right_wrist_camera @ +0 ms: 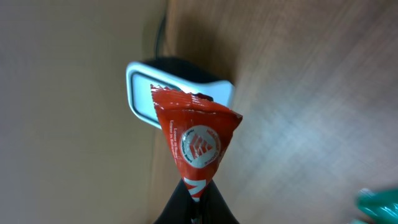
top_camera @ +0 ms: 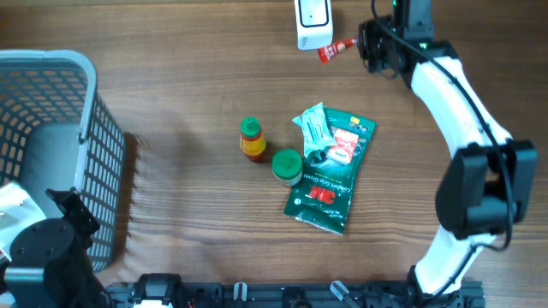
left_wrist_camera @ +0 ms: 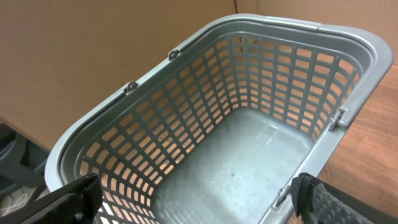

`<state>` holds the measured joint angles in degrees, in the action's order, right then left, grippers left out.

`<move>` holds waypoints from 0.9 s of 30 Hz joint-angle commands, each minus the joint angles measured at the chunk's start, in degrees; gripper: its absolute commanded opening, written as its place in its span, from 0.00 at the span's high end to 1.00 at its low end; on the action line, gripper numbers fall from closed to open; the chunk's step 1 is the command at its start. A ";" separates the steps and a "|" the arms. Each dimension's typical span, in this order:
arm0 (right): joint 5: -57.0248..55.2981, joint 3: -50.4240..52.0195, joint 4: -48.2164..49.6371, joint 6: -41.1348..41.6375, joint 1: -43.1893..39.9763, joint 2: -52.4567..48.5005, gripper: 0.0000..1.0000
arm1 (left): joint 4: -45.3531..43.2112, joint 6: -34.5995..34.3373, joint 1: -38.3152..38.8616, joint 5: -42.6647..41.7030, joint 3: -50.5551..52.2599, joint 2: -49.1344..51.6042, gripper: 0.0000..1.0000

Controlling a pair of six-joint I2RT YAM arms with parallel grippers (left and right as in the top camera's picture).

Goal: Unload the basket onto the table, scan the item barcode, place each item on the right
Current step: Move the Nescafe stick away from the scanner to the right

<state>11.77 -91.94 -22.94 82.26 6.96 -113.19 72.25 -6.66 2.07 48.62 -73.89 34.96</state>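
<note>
A small red packet with a round white logo is pinched at its narrow end by my right gripper, which is shut on it. Right behind the packet stands the white barcode scanner. From overhead the same red packet hangs just right of the scanner at the table's far edge, with the right gripper beside it. My left gripper is open above the grey basket, nothing between its fingers.
On the middle of the table lie a green 3M pack, a teal sachet, a green-capped jar and a small yellow bottle with a green cap. The grey basket fills the left side.
</note>
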 commanded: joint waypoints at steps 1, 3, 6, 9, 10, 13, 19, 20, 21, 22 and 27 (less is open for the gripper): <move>-3.28 -9.51 2.43 4.39 1.03 -8.39 0.95 | -0.15 0.42 -0.48 0.68 -0.33 0.00 0.00; -3.96 -13.38 4.76 7.13 1.46 -12.52 0.95 | -0.15 0.42 -0.48 0.70 -0.33 0.00 0.00; -4.96 -20.41 8.72 10.62 2.29 -19.63 0.95 | -0.15 0.42 -0.48 0.68 -0.33 0.00 0.00; -7.15 -25.11 12.94 12.09 3.87 -25.14 0.95 | -0.15 0.42 -0.48 0.68 -0.33 0.00 0.00; -9.33 -25.27 12.94 12.90 4.35 -25.86 0.95 | -0.15 0.42 -0.48 0.70 -0.33 0.00 0.00; -11.74 -25.27 12.96 12.94 4.63 -26.97 0.95 | -0.15 0.42 -0.48 0.68 -0.33 0.00 0.00; -15.37 -25.51 7.04 16.44 3.61 -27.08 0.95 | -0.15 0.42 -0.48 0.70 -0.33 0.00 0.00; -14.93 -25.51 3.82 17.42 2.82 -26.82 0.95 | -0.15 0.42 -0.48 0.70 -0.33 0.00 0.00; -13.66 -25.51 -0.44 17.18 1.11 -25.99 0.95 | -0.15 0.42 -0.48 0.70 -0.33 0.00 0.00; -13.38 -25.51 -3.96 16.41 -0.35 -24.83 0.95 | -0.15 0.42 -0.48 0.70 -0.33 0.00 0.00; -21.70 -25.51 -27.12 9.27 -13.11 -13.38 0.95 | -0.15 0.42 -0.48 0.70 -0.33 0.00 0.00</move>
<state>-3.20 -116.46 -44.93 94.39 -0.08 -135.55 72.20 -6.66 2.07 48.62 -73.89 34.96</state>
